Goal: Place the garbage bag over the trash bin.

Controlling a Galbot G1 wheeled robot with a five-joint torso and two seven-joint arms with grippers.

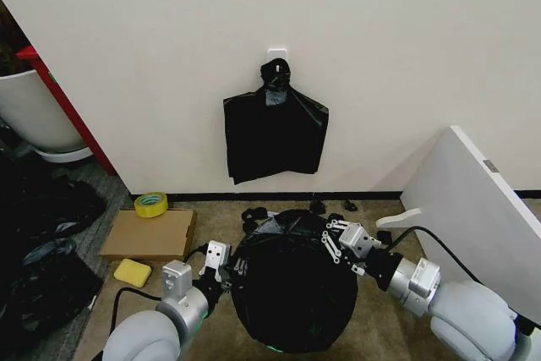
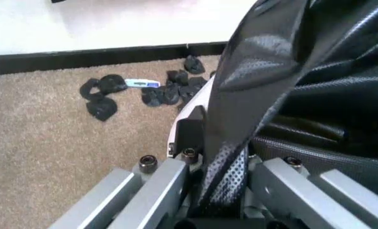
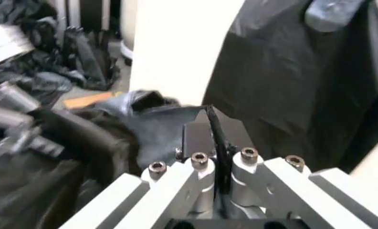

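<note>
The garbage bag [image 1: 292, 289], glossy and crinkled black, is draped over the trash bin on the carpet in front of me, covering it almost entirely. A sliver of the bin's white wall [image 2: 190, 112] shows beside the film in the left wrist view. My left gripper [image 1: 226, 270] is at the bag's left edge, shut on a taut strip of the film [image 2: 222, 183]. At the bag's upper right edge, my right gripper [image 1: 331, 241] is shut on a thin fold of the film [image 3: 218, 152].
A flat black bag bundle [image 1: 275, 128] hangs on the wall behind. Small black lumps [image 1: 254, 214] lie at the baseboard. A cardboard box [image 1: 148, 234], tape roll [image 1: 151, 204] and yellow sponge [image 1: 132, 272] sit left. A leaning white board [image 1: 473, 209] stands right, a big white pot [image 1: 34, 116] far left.
</note>
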